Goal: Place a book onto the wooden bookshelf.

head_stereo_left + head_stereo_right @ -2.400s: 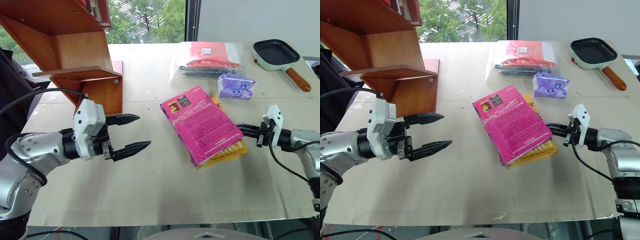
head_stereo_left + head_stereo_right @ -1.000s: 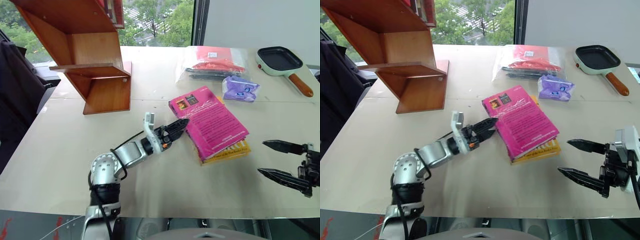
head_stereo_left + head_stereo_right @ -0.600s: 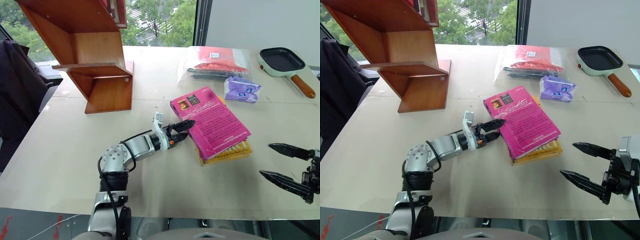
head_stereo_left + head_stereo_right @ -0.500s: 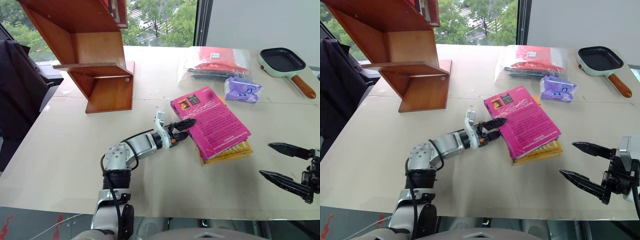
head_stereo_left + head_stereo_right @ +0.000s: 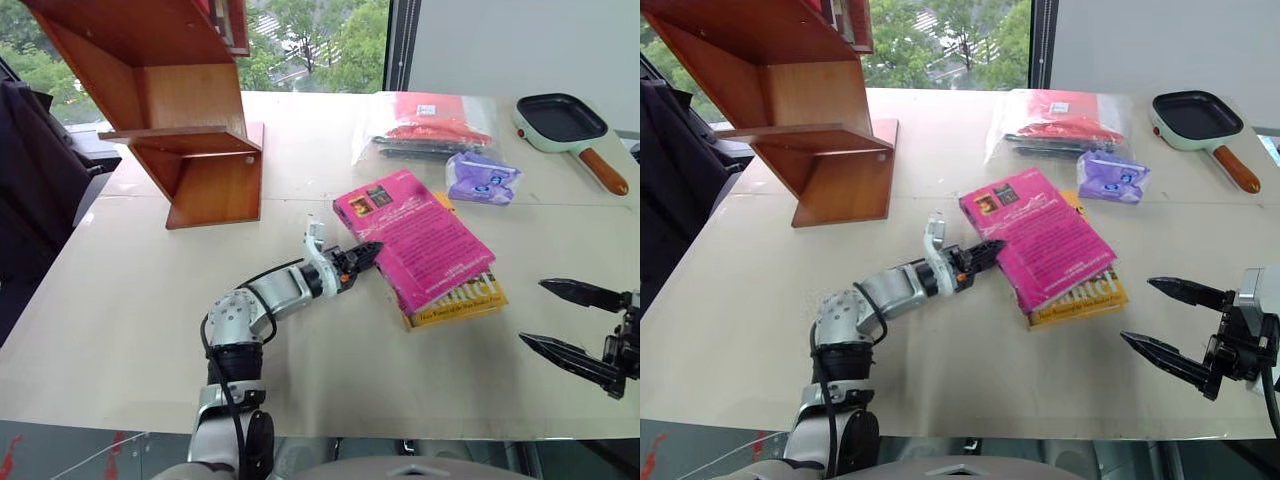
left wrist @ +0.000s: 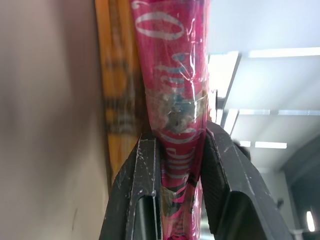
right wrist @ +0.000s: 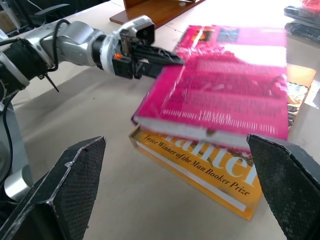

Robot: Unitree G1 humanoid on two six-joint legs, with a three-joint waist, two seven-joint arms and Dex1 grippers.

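The pink book (image 5: 415, 235) lies on top of a yellow book (image 5: 467, 300) in the middle of the table. My left gripper (image 5: 365, 255) reaches in level from the left and is shut on the pink book's near-left edge. In the left wrist view both black fingers (image 6: 145, 170) clamp the pink book (image 6: 175, 60), and that edge is raised a little off the yellow one. The wooden bookshelf (image 5: 190, 110) stands at the table's far left. My right gripper (image 5: 565, 325) hangs open at the near right, apart from both books.
A clear bag with red items (image 5: 425, 120) and a purple packet (image 5: 482, 175) lie behind the books. A frying pan (image 5: 560, 118) sits at the far right. Bare tabletop (image 5: 150, 290) stretches between the shelf and my left arm.
My left gripper's fingers have closed on the pink book's edge. That edge has risen and the book has slid slightly, uncovering more of the yellow book. The right gripper has moved up and away from the books and opened.
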